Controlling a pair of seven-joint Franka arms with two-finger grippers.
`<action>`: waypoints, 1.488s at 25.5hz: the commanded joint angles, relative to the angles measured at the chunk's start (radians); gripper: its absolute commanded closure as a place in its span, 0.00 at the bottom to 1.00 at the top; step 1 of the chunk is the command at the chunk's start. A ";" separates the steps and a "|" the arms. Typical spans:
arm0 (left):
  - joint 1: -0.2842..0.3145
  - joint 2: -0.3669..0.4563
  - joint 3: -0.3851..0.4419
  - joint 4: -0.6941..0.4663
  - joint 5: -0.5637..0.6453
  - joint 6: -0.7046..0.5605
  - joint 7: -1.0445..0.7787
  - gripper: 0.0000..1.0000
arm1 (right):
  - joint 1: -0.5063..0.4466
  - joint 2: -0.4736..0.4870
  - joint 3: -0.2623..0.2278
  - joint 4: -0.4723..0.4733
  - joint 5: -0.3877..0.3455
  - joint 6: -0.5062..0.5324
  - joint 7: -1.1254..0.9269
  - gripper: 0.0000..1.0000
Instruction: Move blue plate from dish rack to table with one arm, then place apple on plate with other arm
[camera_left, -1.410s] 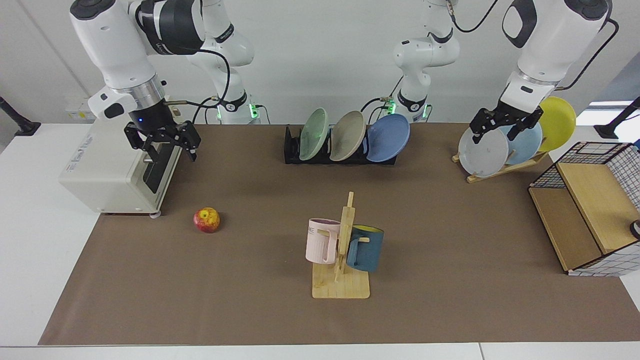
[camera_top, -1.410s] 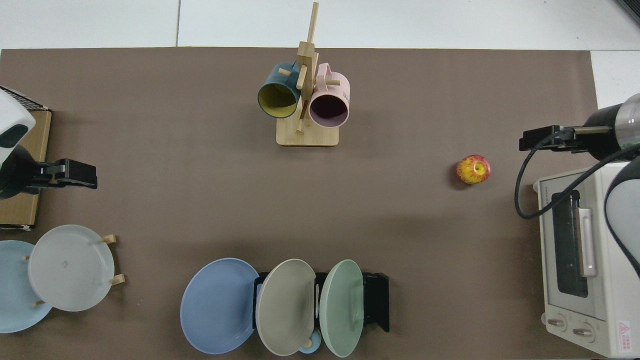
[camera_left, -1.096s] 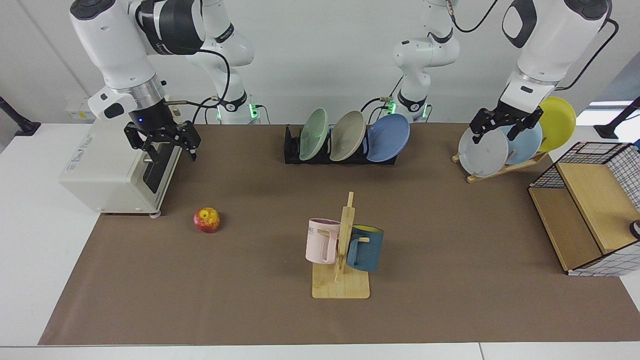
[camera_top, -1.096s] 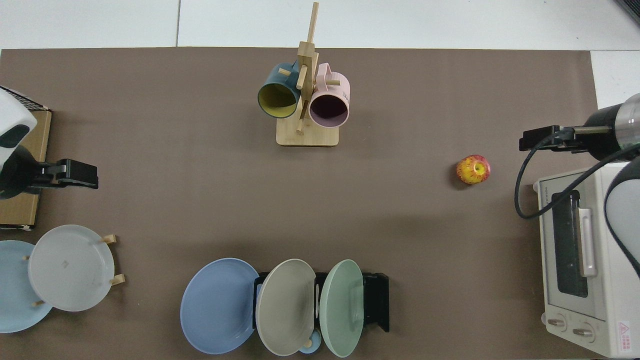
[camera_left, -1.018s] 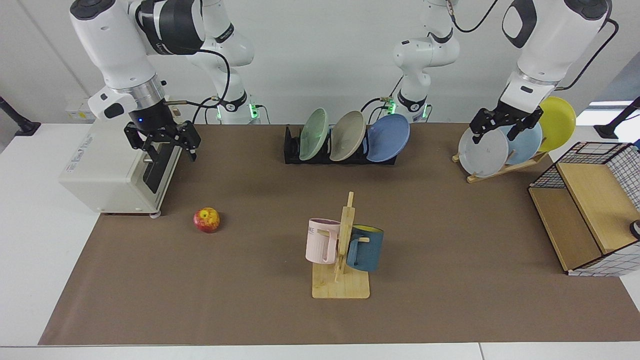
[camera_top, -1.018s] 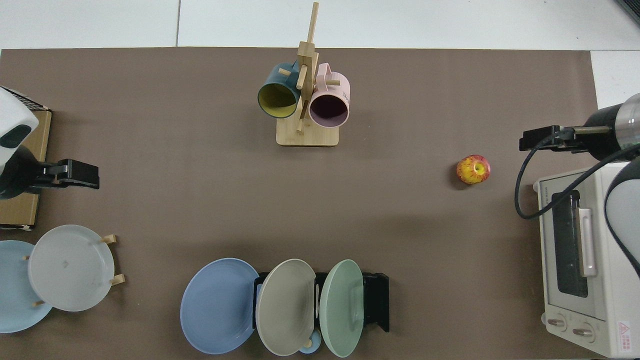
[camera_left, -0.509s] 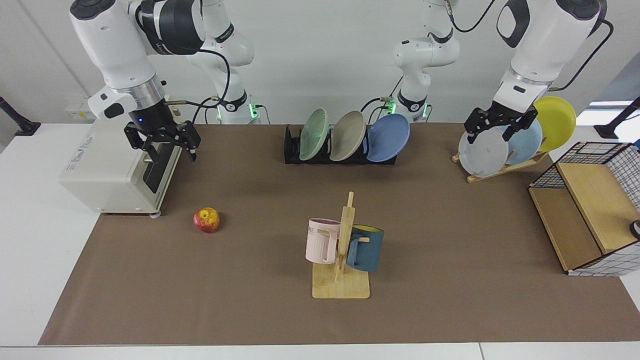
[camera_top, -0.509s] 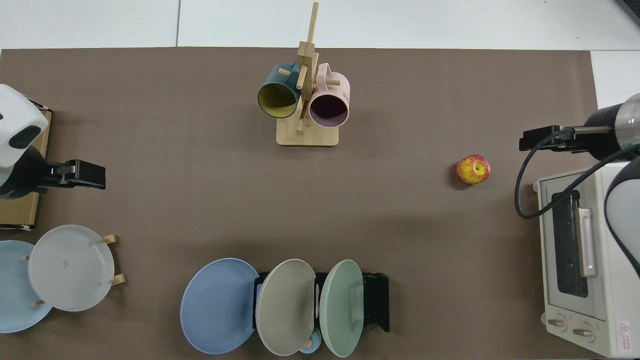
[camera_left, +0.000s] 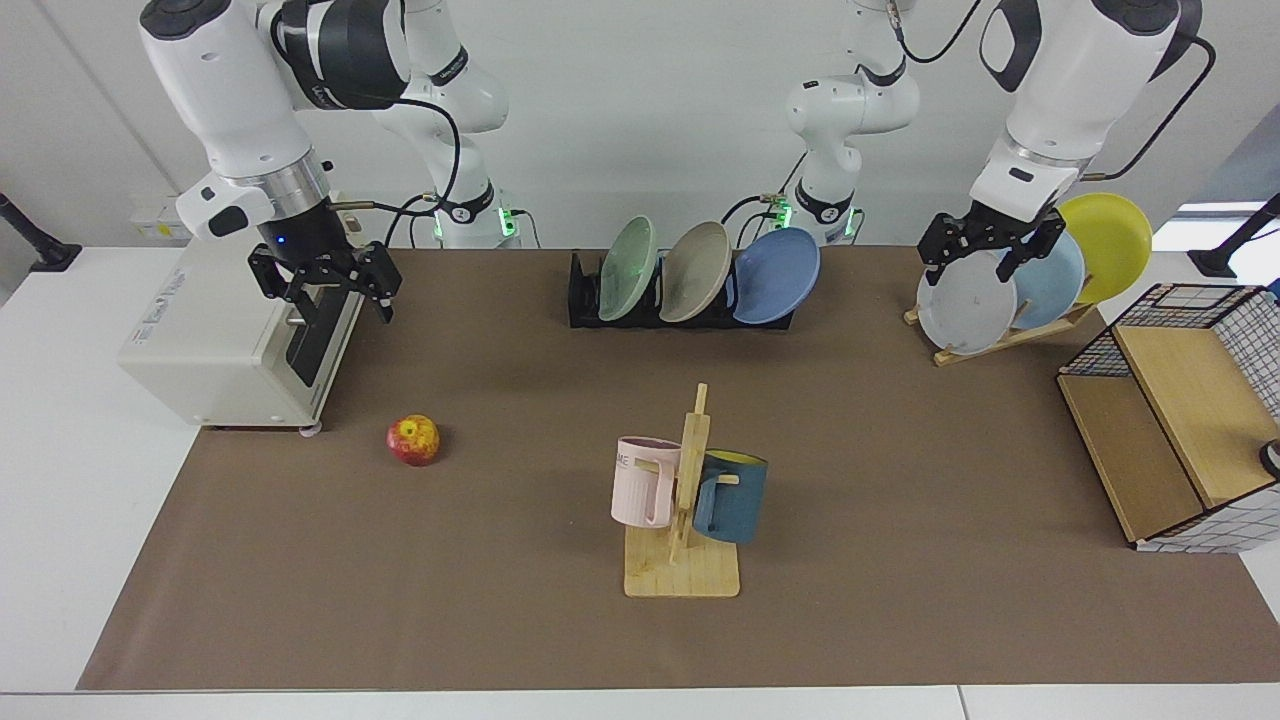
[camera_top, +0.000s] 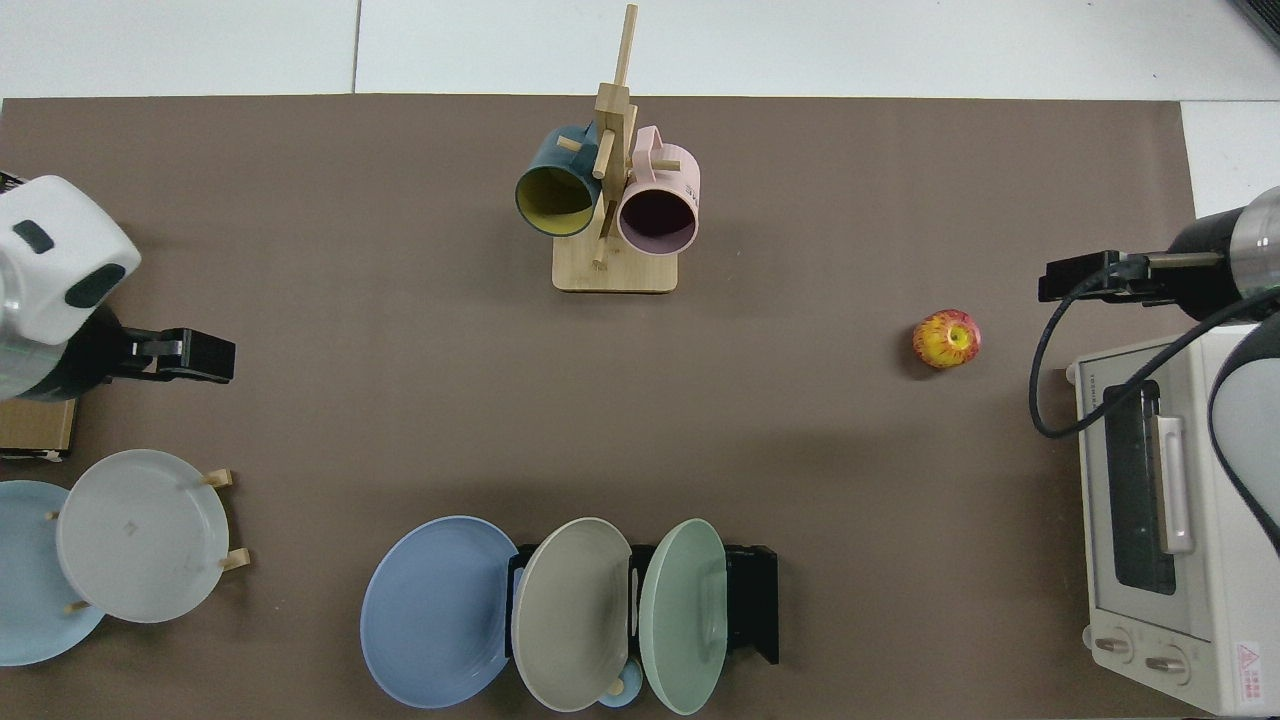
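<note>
Plate first: facing view shows the blue plate (camera_left: 777, 275) leaning at the end slot of the dish rack (camera_left: 585, 300), stiff, smooth, likely slippery, so I would pinch its upper rim. My left gripper (camera_left: 985, 248) hangs spread and empty, well apart beside it. My right gripper (camera_left: 325, 281) waits, spread, near the toaster oven. From above, the blue plate (camera_top: 437, 611) stands in the rack, far from my left gripper (camera_top: 195, 357).

Left claw (camera_left: 985, 262) nearer dish rack (camera_left: 680, 305)
</note>
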 joint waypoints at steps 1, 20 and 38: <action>-0.031 -0.135 -0.088 -0.185 0.124 0.068 -0.050 0.03 | -0.009 -0.005 0.008 0.001 0.002 -0.003 0.022 0.00; -0.048 -0.450 -0.357 -0.743 0.112 0.298 -0.393 0.08 | -0.008 -0.005 0.008 0.001 0.002 -0.002 0.022 0.00; -0.074 -0.373 -0.388 -0.863 0.066 0.409 -0.384 0.08 | -0.009 -0.005 0.008 0.001 0.002 -0.003 0.022 0.00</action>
